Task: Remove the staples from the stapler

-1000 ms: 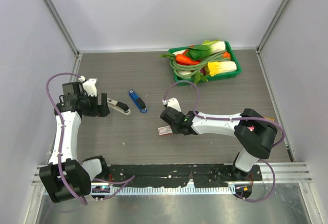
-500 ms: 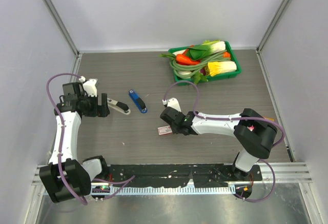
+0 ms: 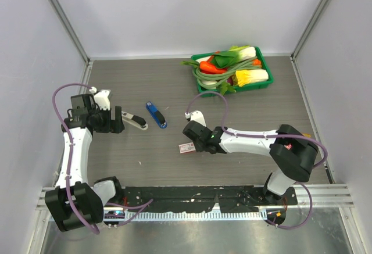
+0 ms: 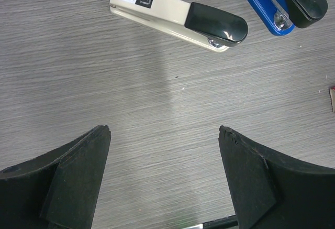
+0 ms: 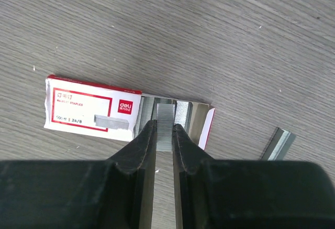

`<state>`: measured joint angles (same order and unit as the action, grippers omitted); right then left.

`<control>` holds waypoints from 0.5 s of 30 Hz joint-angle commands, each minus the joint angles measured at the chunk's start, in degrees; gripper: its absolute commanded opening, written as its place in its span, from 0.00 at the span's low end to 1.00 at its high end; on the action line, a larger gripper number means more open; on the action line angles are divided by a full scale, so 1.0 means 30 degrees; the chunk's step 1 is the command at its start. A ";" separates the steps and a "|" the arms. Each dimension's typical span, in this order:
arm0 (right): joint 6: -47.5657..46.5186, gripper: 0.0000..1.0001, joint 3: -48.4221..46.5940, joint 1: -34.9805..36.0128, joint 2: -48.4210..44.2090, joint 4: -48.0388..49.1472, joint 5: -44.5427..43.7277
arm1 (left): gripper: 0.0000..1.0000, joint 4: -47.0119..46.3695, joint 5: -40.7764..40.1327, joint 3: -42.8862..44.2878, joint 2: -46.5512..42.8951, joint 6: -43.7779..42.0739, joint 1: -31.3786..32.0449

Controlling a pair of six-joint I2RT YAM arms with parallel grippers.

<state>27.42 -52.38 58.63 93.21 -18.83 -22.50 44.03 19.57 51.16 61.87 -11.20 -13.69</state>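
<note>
The blue stapler [image 3: 156, 115] with its black top arm lies on the table; its end also shows in the left wrist view [image 4: 285, 3]. My left gripper [image 4: 165, 130] hangs open over bare table, to the left of the stapler [image 3: 118, 120]. My right gripper [image 5: 164, 125] is shut on a silver strip of staples [image 5: 165, 119], right over the open end of a white-and-red staple box [image 5: 91, 108]. In the top view that gripper [image 3: 192, 144] sits beside the box [image 3: 186, 147]. Another short staple strip [image 5: 277, 144] lies loose on the table to the right of the box.
A beige stapler with a black top [image 4: 178, 19] lies between my left gripper and the blue one [image 3: 138, 122]. A green tray [image 3: 264, 61] of toy vegetables stands at the back right. Walls close in the table on three sides.
The right arm has shifted slightly by the box. The left arm and both staplers have stayed where they were.
</note>
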 commanded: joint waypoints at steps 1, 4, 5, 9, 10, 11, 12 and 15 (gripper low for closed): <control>0.0323 0.20 -0.0118 -0.0032 -0.1187 0.0183 -0.0059 | 0.88 -0.0234 0.0478 -0.0089 -0.0641 -0.0367 -0.0123; 0.0382 0.22 -0.0118 -0.0032 -0.1333 0.0183 -0.0087 | 0.89 -0.0175 0.0448 -0.0118 -0.0642 -0.0426 -0.0123; 0.0411 0.22 -0.0089 -0.0032 -0.1275 0.0183 -0.0087 | 0.89 -0.0175 0.0419 -0.0118 -0.0671 -0.0426 -0.0123; 0.0411 0.20 -0.0118 -0.0032 -0.1012 0.0153 -0.0234 | 0.89 -0.0204 0.0390 -0.0148 -0.0729 -0.0514 -0.0123; 0.0440 0.20 -0.0089 -0.0032 -0.0982 0.0125 -0.0234 | 0.89 -0.0146 0.0361 -0.0148 -0.0758 -0.0514 -0.0123; 0.0440 0.20 -0.0089 -0.0032 -0.0982 0.0124 -0.0263 | 0.89 -0.0175 0.0331 -0.0148 -0.0730 -0.0543 -0.0123; 0.0469 0.19 -0.0089 -0.0032 -0.0982 0.0124 -0.0234 | 0.89 -0.0175 0.0302 -0.0177 -0.0729 -0.0572 -0.0123; 0.0557 0.18 0.0057 -0.0032 -0.0953 0.0153 -0.0263 | 0.89 -0.0233 0.0331 -0.0177 -0.0729 -0.0543 -0.0123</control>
<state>27.68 -52.36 58.63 91.37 -18.90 -22.20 44.10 19.57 50.74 60.88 -12.14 -13.69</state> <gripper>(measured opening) 0.220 0.887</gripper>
